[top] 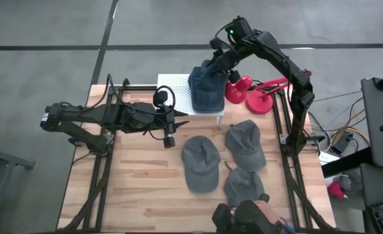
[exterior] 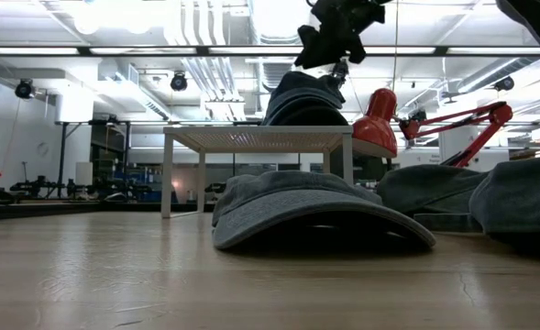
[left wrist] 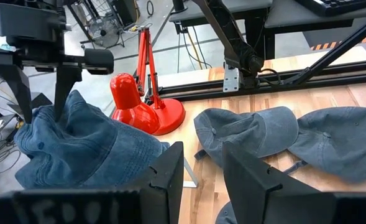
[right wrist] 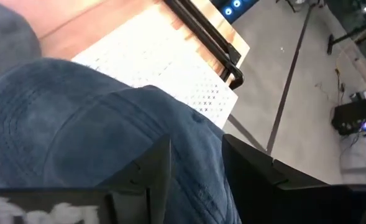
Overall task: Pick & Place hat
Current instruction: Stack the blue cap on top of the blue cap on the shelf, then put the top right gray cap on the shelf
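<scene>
- The right hand (top: 212,64) sits at the far side of the tabletop (top: 145,188), above a small white perforated stand (top: 175,91).
- A dark blue hat (top: 207,88) lies on that stand, at its right end, bunched up with the crown raised.
- In the left wrist view the right hand's two fingers (left wrist: 61,84) point down onto the top of the blue hat (left wrist: 83,149), one on each side of a fold of cloth; the fingers are partly spread, and whether they pinch the cloth or just touch it cannot be told.
- In the right wrist view the blue hat (right wrist: 96,143) fills the space just past the hand's own fingers, with the white stand (right wrist: 170,74) beyond it.
- The left hand (top: 171,123) hangs over the left middle of the tabletop, well apart from the stand's hat; its fingers are a narrow gap apart and hold nothing.
- Three grey hats lie flat on the tabletop: one in the middle (top: 199,162), one right of it (top: 246,144), one nearer the front edge (top: 243,185).
- A red desk lamp (top: 250,94) stands just right of the stand, its shade close beside the blue hat.
- In the low view the middle grey hat (exterior: 320,215) lies in front of the stand (exterior: 256,139), with the blue hat (exterior: 302,101) on top and the lamp (exterior: 380,124) beside it.
- A person's hand (top: 256,214) shows at the tabletop's front edge.
</scene>
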### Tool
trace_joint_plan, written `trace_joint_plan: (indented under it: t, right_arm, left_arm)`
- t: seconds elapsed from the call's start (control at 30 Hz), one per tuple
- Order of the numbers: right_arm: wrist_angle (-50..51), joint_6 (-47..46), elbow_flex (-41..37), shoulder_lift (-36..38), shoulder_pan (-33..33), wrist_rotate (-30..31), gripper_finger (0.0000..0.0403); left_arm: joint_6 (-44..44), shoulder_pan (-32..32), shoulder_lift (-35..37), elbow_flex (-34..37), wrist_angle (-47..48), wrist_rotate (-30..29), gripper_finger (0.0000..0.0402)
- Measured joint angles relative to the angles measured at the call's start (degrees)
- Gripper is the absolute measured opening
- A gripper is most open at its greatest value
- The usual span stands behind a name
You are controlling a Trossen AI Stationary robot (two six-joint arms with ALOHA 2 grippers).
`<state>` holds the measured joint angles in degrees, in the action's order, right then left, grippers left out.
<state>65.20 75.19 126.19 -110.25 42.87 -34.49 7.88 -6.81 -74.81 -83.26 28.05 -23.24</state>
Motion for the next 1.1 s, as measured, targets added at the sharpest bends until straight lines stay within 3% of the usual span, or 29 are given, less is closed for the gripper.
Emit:
trace_joint_plan:
  t: [0.53,0.73,1.1]
  right_arm:
    - [-0.91,-10.07,-5.21,-0.75,-0.63,0.14,0.0101]
    - [-0.81,-12.37,-4.68,3.25,-1.01,0.05,0.0082]
    - [6.64,-20.93,-4.59,13.64,-6.1,-0.65,0.0058]
  left_arm:
    - [0.02,-0.02,0.0,0.0,0.02,1.36,0.0113]
    - [0.02,-0.02,0.0,0.0,0.04,1.85,0.0113]
    - [-1.54,-0.04,0.0,0.02,2.1,10.17,0.0113]
